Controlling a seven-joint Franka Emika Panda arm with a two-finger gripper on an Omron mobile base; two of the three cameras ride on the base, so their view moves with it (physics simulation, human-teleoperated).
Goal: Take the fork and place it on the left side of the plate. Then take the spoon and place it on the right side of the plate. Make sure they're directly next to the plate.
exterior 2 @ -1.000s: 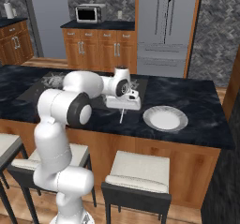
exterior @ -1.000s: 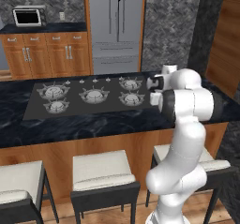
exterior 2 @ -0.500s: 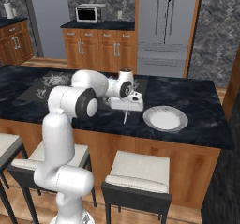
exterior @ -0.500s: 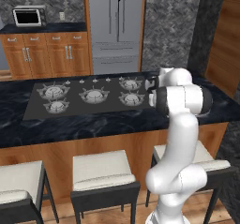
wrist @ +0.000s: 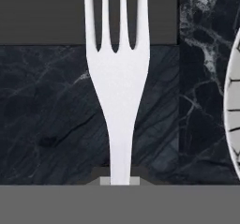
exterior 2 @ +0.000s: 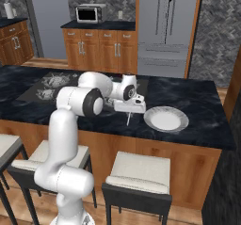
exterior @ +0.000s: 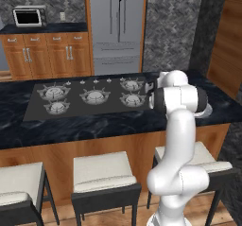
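The fork point(wrist: 117, 78) is clamped by its handle in my gripper point(wrist: 120, 180), tines pointing away over the dark marble counter. Its shaft hangs just below the hand in the right base view, where the gripper point(exterior 2: 129, 111) is shut on the fork point(exterior 2: 128, 120) a little left of the plate point(exterior 2: 166, 119). The round white plate lies flat on the counter, and its grey-shaded rim point(wrist: 232, 106) curves in at the right edge of the hand view, a gap of bare counter away from the fork. The spoon is out of view.
A black cooktop point(exterior: 90, 98) with several burners covers the counter left of the hand. The counter's front edge point(exterior 2: 141, 139) runs close below the plate, with stools point(exterior 2: 139, 170) under it. My own arm point(exterior: 182, 99) blocks the plate area in the left base view.
The gripper, still holding the fork, has shifted a little toward the plate and lower over the counter, and the arm's elbow has swung round.
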